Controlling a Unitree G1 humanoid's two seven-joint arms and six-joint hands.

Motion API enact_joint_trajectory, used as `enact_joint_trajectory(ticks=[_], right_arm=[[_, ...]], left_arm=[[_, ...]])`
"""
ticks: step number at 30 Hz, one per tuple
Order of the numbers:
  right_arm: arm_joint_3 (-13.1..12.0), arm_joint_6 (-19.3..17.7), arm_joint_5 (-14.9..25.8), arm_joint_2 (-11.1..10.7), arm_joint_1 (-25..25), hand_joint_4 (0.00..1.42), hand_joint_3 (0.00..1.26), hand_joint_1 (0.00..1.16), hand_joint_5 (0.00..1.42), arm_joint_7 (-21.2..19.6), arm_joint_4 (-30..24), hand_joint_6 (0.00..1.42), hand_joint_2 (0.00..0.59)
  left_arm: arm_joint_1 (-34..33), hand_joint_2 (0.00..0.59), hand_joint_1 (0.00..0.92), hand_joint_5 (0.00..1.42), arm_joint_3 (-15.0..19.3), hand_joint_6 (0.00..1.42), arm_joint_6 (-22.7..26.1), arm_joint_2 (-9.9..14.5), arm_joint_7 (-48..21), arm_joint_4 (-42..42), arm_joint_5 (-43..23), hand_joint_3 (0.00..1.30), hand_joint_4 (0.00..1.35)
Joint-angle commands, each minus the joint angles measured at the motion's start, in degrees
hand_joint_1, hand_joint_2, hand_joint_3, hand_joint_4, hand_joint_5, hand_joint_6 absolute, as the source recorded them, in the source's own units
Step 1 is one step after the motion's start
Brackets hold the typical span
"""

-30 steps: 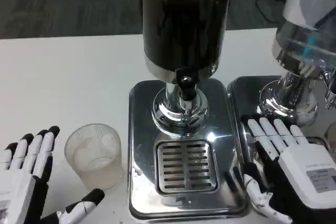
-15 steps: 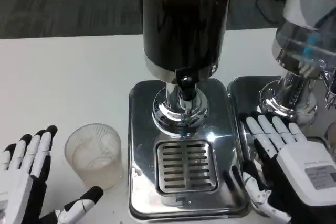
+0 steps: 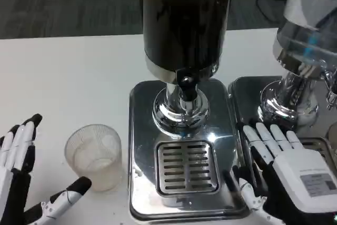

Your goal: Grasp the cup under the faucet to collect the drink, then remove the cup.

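Observation:
A clear ribbed plastic cup (image 3: 95, 156) stands upright on the white table, left of the dispenser's steel base (image 3: 142, 130). The dark drink dispenser's faucet (image 3: 186, 85) hangs over the slotted drip grate (image 3: 187, 167), which is bare. My left hand (image 3: 23, 180) is at the lower left, open, fingers spread upward and thumb stretched toward the cup's base without touching it. My right hand (image 3: 287, 169) lies open to the right of the grate, fingers pointing away from me, holding nothing.
A second dispenser (image 3: 305, 40) with a clear tank stands on its own steel base at the right, just beyond my right hand. White table (image 3: 68, 77) stretches to the left and behind the cup.
My left hand has slid left and up, away from the cup. My right hand has drawn slightly back toward me. The cup has stayed put.

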Motion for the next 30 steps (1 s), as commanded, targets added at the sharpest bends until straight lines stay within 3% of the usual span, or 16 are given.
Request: enact_joint_trajectory(ticks=[1, 8, 16, 30], right_arm=[[0.15, 0.72, -0.69, 0.17, -0.2, 0.0, 0.05, 0.13, 0.0, -0.38, -0.26, 0.0, 0.534], [0.12, 1.23, -0.74, 0.18, -0.36, 0.0, 0.06, 0.13, 0.0, -0.46, -0.37, 0.0, 0.534], [0.19, 1.23, -0.76, -0.09, -0.78, 0.0, 0.06, 0.13, 0.0, -0.17, -0.37, 0.0, 0.534], [0.78, 2.06, -1.37, 1.38, -0.88, 0.0, 0.07, 0.14, 0.0, -0.33, -0.31, 0.0, 0.528]], left_arm=[[-2.37, 0.035, 0.0, 0.04, 0.04, 0.0, -4.43, -0.51, 2.39, 6.4, -2.06, 0.0, 0.0], [-5.14, 0.029, 0.0, 0.06, -1.52, 0.0, -7.66, -1.09, 1.19, 12.59, -3.64, 0.0, 0.0], [-7.97, 0.022, 0.002, 0.09, -3.67, 0.0, -7.23, -1.45, 0.1, 16.86, -4.03, 0.0, 0.0], [-13.42, 0.028, 0.152, 0.19, -6.2, 0.11, -6.73, -1.09, -3.65, 22.86, -5.3, 0.08, 0.09]])
